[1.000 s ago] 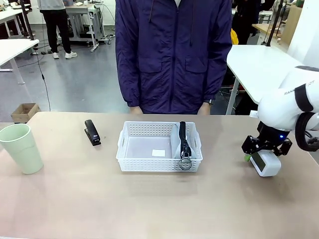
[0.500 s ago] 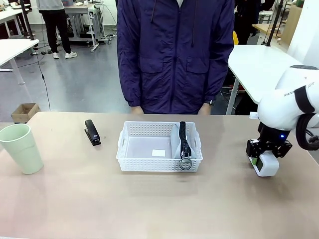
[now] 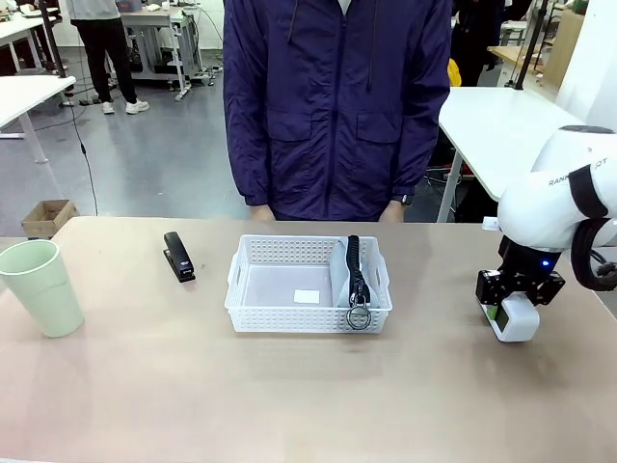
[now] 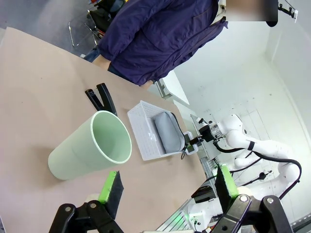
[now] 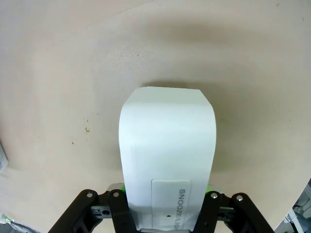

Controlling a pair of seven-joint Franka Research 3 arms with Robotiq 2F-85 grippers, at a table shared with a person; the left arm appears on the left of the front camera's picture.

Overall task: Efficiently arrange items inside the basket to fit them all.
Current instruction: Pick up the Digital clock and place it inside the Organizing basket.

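The white basket [image 3: 289, 313] sits mid-table with the grey pouch [image 3: 343, 280] standing on edge along its right side, its ring [image 3: 359, 316] hanging over the front rim. A black stapler [image 3: 177, 257] lies left of the basket. The pale green cup [image 3: 40, 286] stands at the far left. At the right, my right gripper [image 3: 508, 315] is shut on the white clock [image 3: 517, 318], which rests on the table; the right wrist view shows the clock [image 5: 167, 160] clamped between the green pads. My left gripper [image 4: 167, 187] is held open and level, short of the cup [image 4: 95, 150], with the basket [image 4: 143, 131] beyond.
A person in a dark blue jacket [image 3: 337, 106] stands at the far edge behind the basket, hands down near the table edge. Bare tabletop [image 3: 289, 395] stretches in front of the basket and between it and the clock.
My right gripper's fingers have closed on the white clock, which now stands straighter than a second ago. Everything else has stayed put.
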